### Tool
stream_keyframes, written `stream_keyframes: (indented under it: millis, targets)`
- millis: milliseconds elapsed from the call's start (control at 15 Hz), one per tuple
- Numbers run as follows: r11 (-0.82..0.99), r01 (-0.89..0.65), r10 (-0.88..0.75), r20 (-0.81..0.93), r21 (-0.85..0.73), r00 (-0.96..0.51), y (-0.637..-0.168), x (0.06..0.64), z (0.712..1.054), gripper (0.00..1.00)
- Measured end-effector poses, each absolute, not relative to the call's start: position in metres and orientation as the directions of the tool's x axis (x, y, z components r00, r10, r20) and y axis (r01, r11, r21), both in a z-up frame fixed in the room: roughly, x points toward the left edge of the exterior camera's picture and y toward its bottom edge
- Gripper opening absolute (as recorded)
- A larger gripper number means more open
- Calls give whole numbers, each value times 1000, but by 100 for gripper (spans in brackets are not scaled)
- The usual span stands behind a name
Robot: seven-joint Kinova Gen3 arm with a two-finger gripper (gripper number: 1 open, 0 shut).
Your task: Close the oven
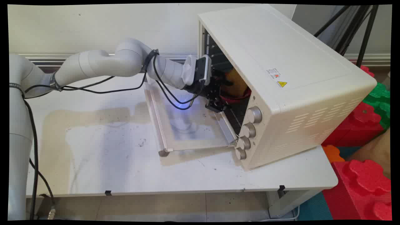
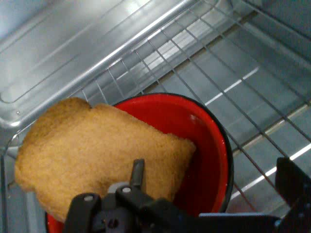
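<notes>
A cream toaster oven (image 1: 290, 72) stands on the white table with its glass door (image 1: 187, 125) folded down flat. My gripper (image 1: 217, 95) reaches into the oven's mouth. On the wire rack (image 2: 252, 92) inside sits a red bowl (image 2: 209, 141) holding a slice of brown bread (image 2: 97, 150). In the main view the bowl (image 1: 243, 95) and bread (image 1: 236, 82) show just past the hand. My gripper (image 2: 215, 169) is open. One finger (image 2: 138, 170) lies over the bread, the other (image 2: 293, 182) stands outside the bowl's right rim.
Four knobs (image 1: 253, 114) run down the oven's front right. The oven's metal walls and ceiling close around the hand. Red and green foam blocks (image 1: 362, 184) are stacked beyond the table's right end. Black cables hang from the arm over the door.
</notes>
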State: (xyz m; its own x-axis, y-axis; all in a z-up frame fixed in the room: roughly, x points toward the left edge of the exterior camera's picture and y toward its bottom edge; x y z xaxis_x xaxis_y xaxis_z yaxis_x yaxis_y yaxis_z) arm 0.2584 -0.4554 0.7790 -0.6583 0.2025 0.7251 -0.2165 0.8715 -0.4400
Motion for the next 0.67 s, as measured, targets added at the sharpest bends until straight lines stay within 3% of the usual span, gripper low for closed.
stream_keyframes:
  millis: [667]
  targets:
    - [879, -328, 92, 798, -346, -595, -434, 284, 803, 100]
